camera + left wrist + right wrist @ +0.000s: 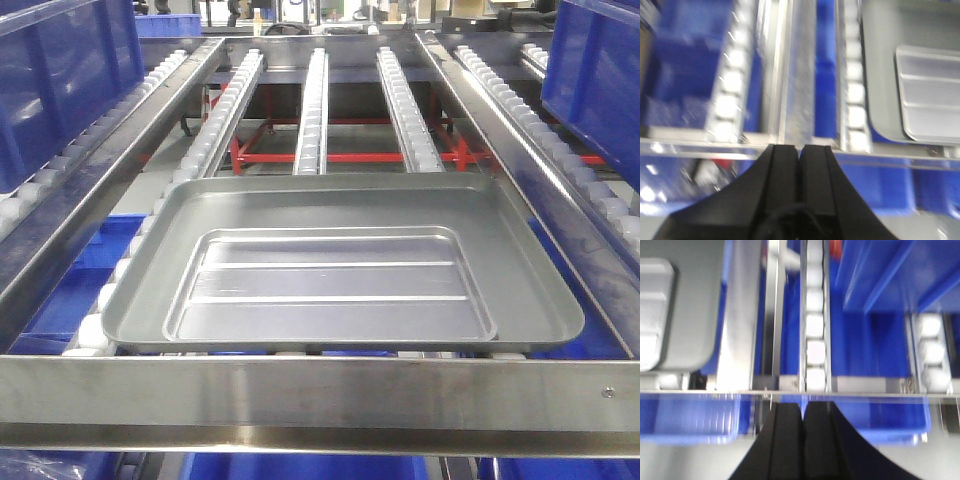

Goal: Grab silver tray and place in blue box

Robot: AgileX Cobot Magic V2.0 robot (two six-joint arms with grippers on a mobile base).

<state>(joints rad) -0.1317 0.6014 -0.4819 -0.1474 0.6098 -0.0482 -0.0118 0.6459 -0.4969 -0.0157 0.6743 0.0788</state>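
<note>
Roller rails (312, 110) carry the silver tray (340, 270) behind a steel crossbar (320, 395).

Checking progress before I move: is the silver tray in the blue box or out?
Out. The silver tray lies flat on the roller rails, behind the steel front bar; nothing is gripping it.

Left claw (799, 151) and right claw (802, 411) are both closed, holding nothing.
</note>
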